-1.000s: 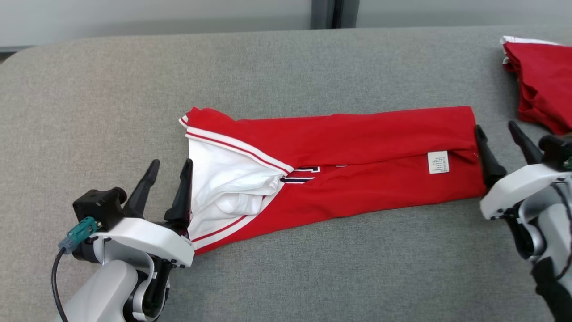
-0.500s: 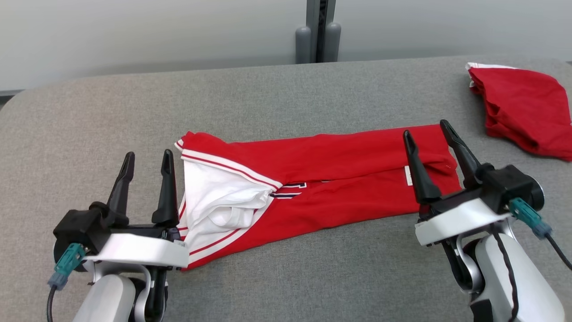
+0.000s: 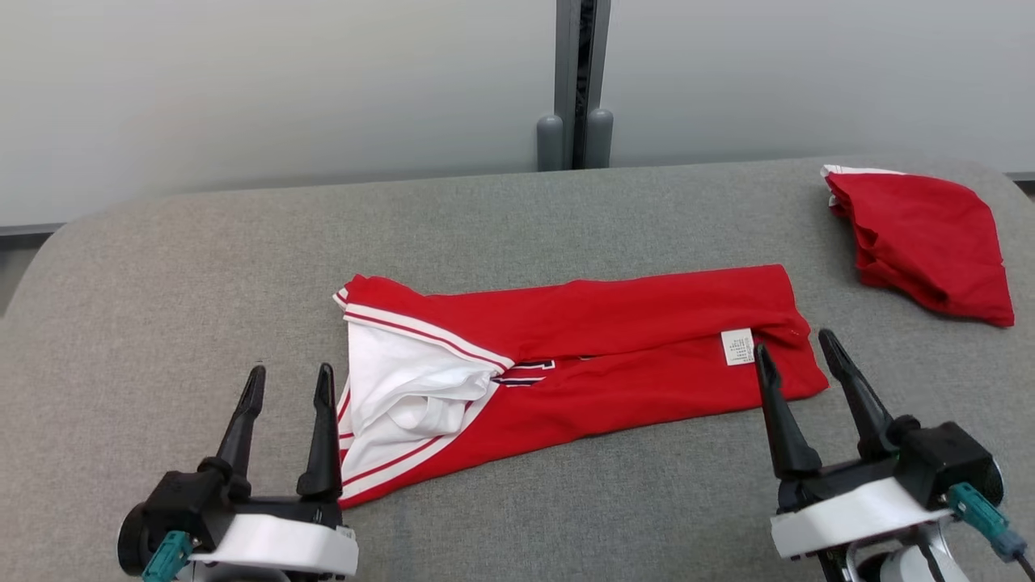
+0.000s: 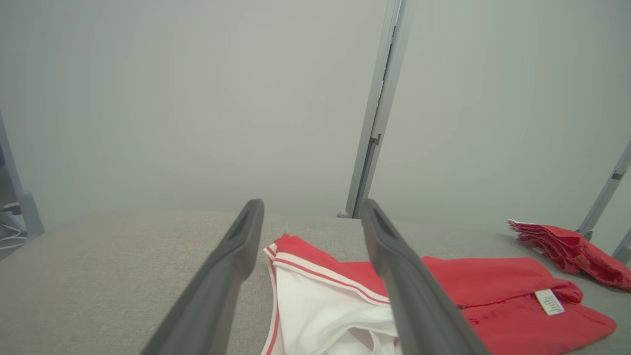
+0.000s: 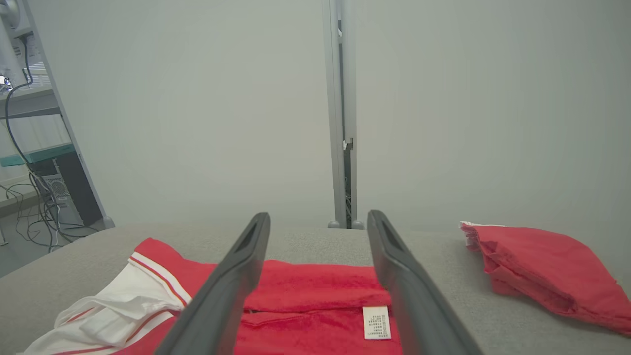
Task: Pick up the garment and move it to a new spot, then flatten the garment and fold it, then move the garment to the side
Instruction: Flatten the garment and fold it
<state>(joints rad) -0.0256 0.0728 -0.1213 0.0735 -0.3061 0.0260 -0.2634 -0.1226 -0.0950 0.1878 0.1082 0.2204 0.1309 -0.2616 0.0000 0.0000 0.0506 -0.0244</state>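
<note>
The left gripper (image 4: 310, 207) holds its two long dark grey fingers (image 4: 217, 276) wide apart with nothing between them. Beyond them, on the grey fabric-covered bench (image 4: 98, 276), lies a long red garment (image 4: 473, 286) with white striped trim, white lining and a small white label (image 4: 549, 301). A crumpled red cloth (image 4: 572, 246) sits apart, near the bench's far right corner.

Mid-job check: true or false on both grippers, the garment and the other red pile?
1. The left gripper is open and empty. True.
2. The right gripper is shut on the garment. False: it is open, fingers by the garment's right end.
3. White fabric shows at the garment's left end. True.
4. The second red garment lies on top of it. False: it lies apart, at the table's far right.
</note>
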